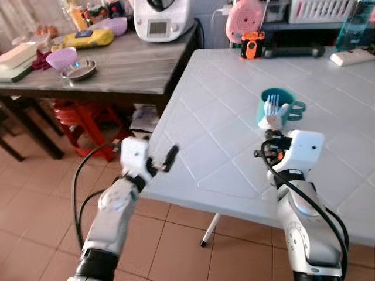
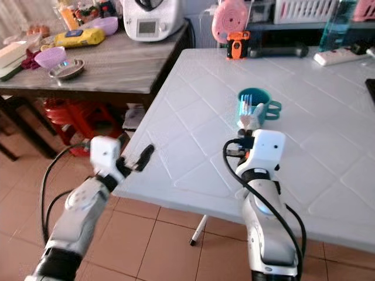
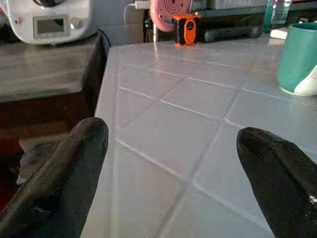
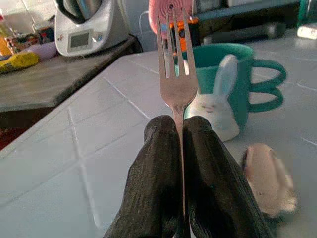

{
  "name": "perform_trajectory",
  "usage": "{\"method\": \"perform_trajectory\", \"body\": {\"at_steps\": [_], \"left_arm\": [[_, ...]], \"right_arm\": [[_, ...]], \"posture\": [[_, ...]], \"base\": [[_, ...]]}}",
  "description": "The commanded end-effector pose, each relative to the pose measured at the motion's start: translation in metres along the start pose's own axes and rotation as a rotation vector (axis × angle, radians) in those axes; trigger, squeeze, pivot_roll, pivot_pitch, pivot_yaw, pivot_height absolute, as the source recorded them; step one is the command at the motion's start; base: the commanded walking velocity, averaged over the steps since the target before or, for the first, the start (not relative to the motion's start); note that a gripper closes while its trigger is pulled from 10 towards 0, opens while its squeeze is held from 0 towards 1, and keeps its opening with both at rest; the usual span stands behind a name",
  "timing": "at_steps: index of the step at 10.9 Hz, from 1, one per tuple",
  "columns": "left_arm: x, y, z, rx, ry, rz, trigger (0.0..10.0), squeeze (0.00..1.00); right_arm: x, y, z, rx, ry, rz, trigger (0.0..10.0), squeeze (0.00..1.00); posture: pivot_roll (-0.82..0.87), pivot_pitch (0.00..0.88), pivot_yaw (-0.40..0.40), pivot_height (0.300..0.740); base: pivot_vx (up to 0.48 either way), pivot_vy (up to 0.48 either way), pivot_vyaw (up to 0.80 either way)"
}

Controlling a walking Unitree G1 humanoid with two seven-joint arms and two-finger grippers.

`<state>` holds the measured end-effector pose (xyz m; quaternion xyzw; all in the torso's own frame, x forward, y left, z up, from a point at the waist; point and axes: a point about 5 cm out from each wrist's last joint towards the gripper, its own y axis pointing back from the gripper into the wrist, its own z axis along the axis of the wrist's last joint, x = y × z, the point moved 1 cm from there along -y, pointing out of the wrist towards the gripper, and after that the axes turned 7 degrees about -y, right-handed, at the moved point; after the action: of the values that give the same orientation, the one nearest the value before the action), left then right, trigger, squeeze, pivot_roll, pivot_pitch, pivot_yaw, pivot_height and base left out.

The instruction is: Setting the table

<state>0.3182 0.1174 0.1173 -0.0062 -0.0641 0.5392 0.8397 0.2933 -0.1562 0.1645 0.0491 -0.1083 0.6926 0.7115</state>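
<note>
My right gripper is shut on the handle of a metal fork, which points tines up and away from me. Just beyond the fork, a teal mug with a white rabbit figure on its side stands on the white tiled table. The fork hovers over the table just in front of the mug. My left gripper is open at the table's near left edge, with nothing between its fingers.
A dark wooden table stands to the left with a white kitchen machine, bowls and a yellow pack. Red stools sit under it. An orange tool, a pink fan and a power strip lie at the white table's far side.
</note>
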Motion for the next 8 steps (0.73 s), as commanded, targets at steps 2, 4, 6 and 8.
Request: {"method": "perform_trajectory", "body": {"at_steps": [2,4,6,8], "left_arm": [[0.0076,0.0036,-0.0046,0.017,-0.017,0.021,10.0,0.00],[0.0058,0.0031,-0.0048,0.014,-0.019,0.013,10.0,0.00],[0.0047,0.0034,-0.0053,0.012,-0.021,0.010,10.0,0.00],[0.0032,0.0052,-0.0064,0.011,-0.023,0.010,10.0,0.00]], "right_arm": [[0.0083,-0.0010,0.0007,-0.012,-0.017,0.027,10.0,0.00],[0.0097,-0.0013,0.0003,-0.017,-0.020,0.029,10.0,0.00],[0.0107,-0.0020,-0.0002,-0.018,-0.023,0.028,10.0,0.00],[0.0097,-0.0033,-0.0002,-0.021,-0.022,0.026,10.0,0.00]], "posture": [[-0.15,0.021,0.149,0.740],[-0.15,0.018,0.151,0.740],[-0.15,0.021,0.148,0.740],[-0.14,0.023,0.146,0.740]], "base": [[0.000,0.446,0.00],[0.000,0.480,0.00],[0.000,0.480,0.00],[0.000,0.480,0.00]]}}
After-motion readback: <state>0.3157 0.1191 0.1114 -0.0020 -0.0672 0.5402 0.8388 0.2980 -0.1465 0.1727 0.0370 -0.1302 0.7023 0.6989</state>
